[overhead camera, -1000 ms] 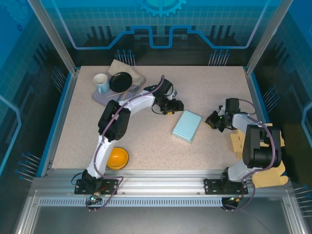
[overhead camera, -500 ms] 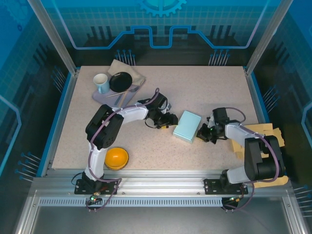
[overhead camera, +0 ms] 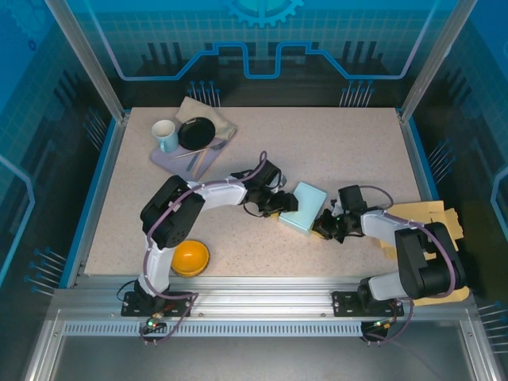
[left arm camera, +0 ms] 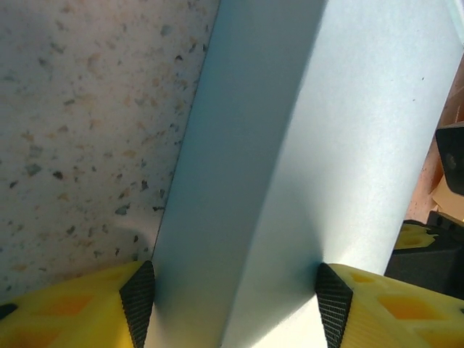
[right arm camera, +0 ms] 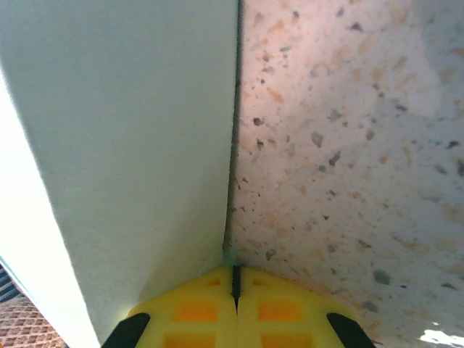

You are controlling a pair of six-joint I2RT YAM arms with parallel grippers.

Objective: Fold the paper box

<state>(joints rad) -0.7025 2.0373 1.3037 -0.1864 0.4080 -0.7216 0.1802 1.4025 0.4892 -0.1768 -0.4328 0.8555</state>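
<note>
The paper box (overhead camera: 305,205) is a closed light-blue carton lying flat mid-table. My left gripper (overhead camera: 279,204) is open at its left end. In the left wrist view the box (left arm camera: 304,130) runs away between the two black pads (left arm camera: 138,301), and the left gripper (left arm camera: 235,308) straddles its side wall and top face. My right gripper (overhead camera: 324,228) is shut with its tip at the box's near right edge. In the right wrist view the closed yellow tips of the right gripper (right arm camera: 234,279) meet the box's (right arm camera: 123,145) bottom edge on the table.
An orange bowl (overhead camera: 190,257) sits near the left arm's base. A cup (overhead camera: 164,135), a black dish (overhead camera: 196,132) and cutlery lie on a cloth (overhead camera: 208,111) at the back left. Flat tan cardboard (overhead camera: 425,214) lies at the right edge under the right arm.
Both arms have closed in on the box: the left gripper came toward the front of the table to its left end, and the shut right gripper slid in from the right. The box barely moved.
</note>
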